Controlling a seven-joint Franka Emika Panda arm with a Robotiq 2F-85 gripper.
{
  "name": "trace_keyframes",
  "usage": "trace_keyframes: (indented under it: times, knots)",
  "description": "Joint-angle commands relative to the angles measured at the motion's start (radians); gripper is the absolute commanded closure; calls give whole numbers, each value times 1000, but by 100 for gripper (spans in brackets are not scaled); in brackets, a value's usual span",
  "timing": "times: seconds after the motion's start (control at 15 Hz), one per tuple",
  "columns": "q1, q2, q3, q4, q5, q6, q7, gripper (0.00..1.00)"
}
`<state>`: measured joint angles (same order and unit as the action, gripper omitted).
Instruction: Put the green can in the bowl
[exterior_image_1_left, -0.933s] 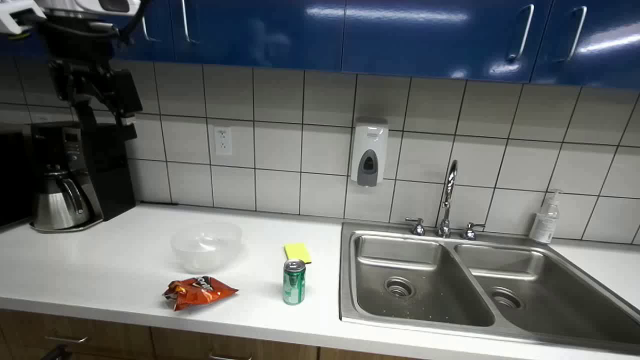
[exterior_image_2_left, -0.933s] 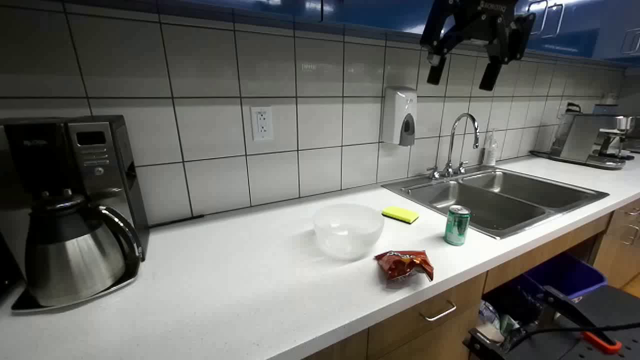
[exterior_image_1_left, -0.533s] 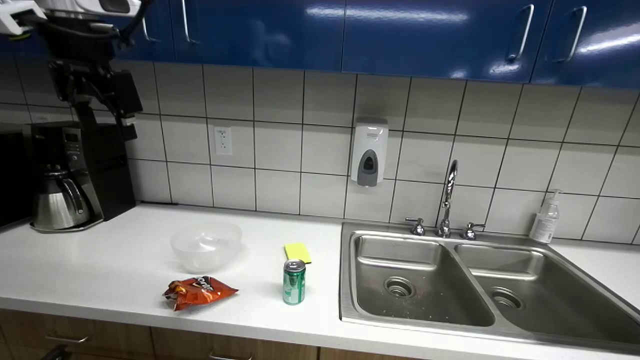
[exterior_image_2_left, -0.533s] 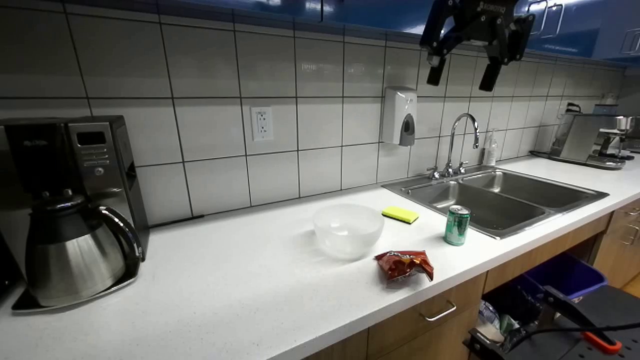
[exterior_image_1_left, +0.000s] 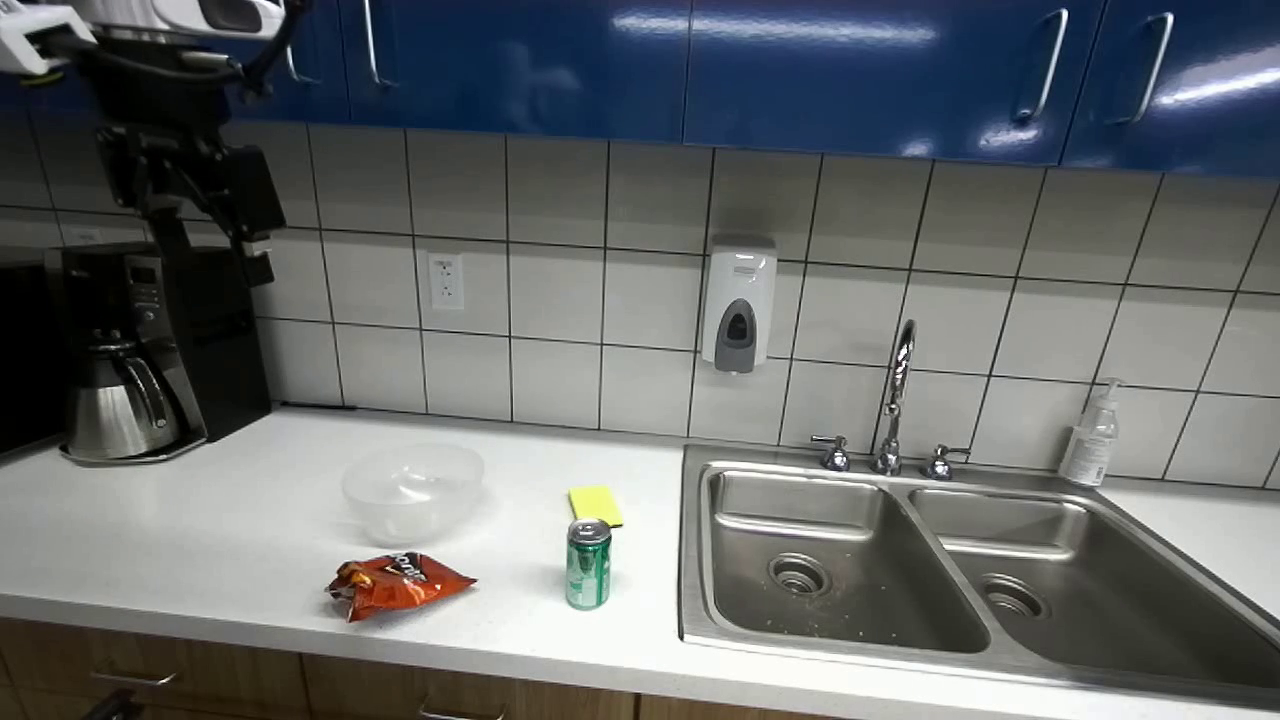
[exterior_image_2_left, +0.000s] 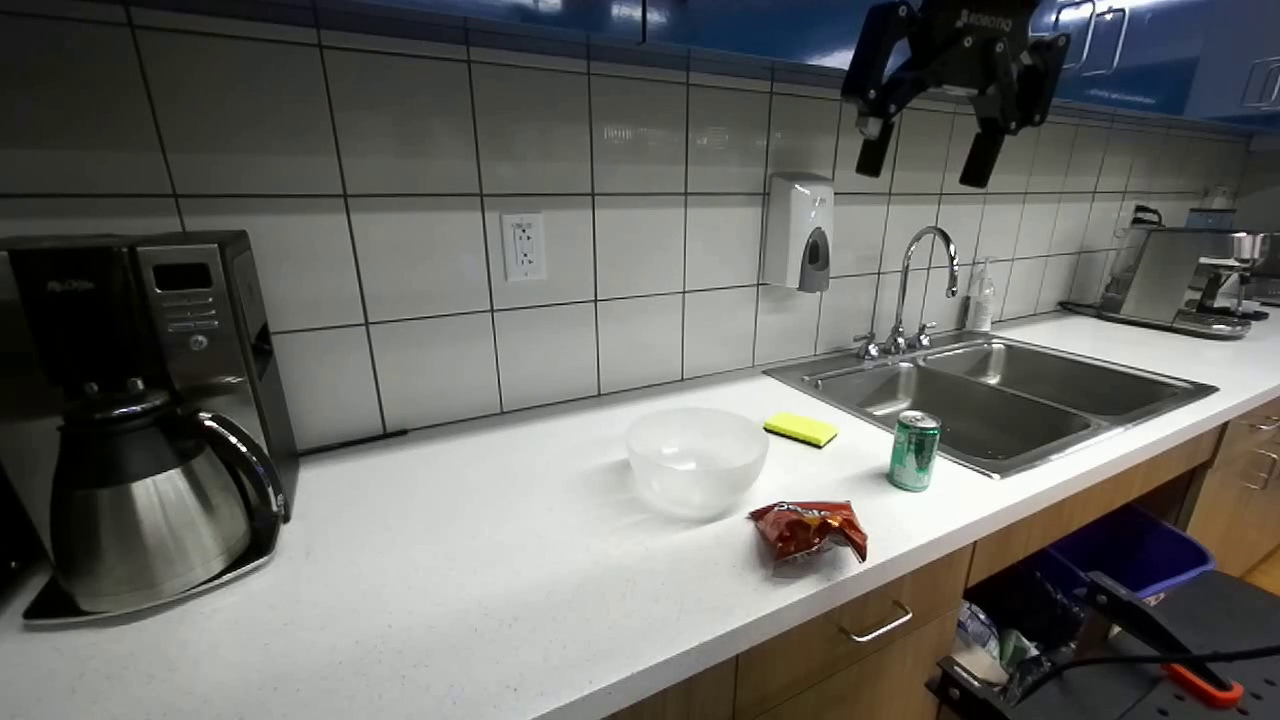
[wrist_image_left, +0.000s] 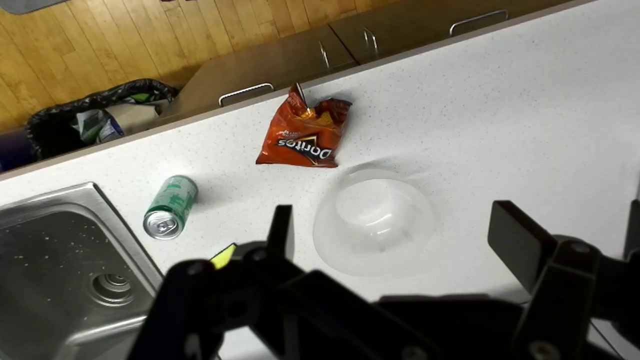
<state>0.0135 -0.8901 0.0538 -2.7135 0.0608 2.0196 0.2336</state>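
The green can (exterior_image_1_left: 588, 567) with a silvery top stands upright on the white counter, near the sink's edge; it also shows in an exterior view (exterior_image_2_left: 914, 452) and the wrist view (wrist_image_left: 172, 205). The translucent bowl (exterior_image_2_left: 697, 465) stands on the counter, apart from the can; it shows too in an exterior view (exterior_image_1_left: 412, 495) and between the fingers in the wrist view (wrist_image_left: 370, 245). Nothing shows in the bowl. My gripper (exterior_image_2_left: 928, 170) is open and empty, high above the counter; its spread fingers show in the wrist view (wrist_image_left: 392, 207) and an exterior view (exterior_image_1_left: 215, 257).
A red-orange snack bag (exterior_image_2_left: 808, 530) lies near the bowl by the counter's front edge. A yellow sponge (exterior_image_2_left: 800, 430) lies behind the can. The steel sink (exterior_image_1_left: 800, 640) with its faucet (exterior_image_1_left: 900, 380) is beside the can. A coffee maker (exterior_image_2_left: 200, 330) stands across the counter. Blue cabinets (exterior_image_1_left: 520, 70) hang above.
My gripper has moved down very slightly and stays open. The can, bowl, snack bag and sponge have not moved.
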Motion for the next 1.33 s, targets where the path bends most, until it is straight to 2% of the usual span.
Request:
trace_keyframes:
  times: [0.0, 0.33, 0.6, 0.73, 0.87, 1.27]
  knots:
    - [-14, -50, 2, -44, 1, -10, -25, 0]
    - [-64, -86, -14, -93, -43, 29, -15, 0]
    - [-137, -104, -63, -132, -99, 83, -29, 0]
    - [-173, -38, -96, -58, -120, 92, -40, 0]
    - [-213, -51, -130, -91, -141, 152, -55, 0]
    - [-299, 63, -249, -58, -143, 286, -119, 0]
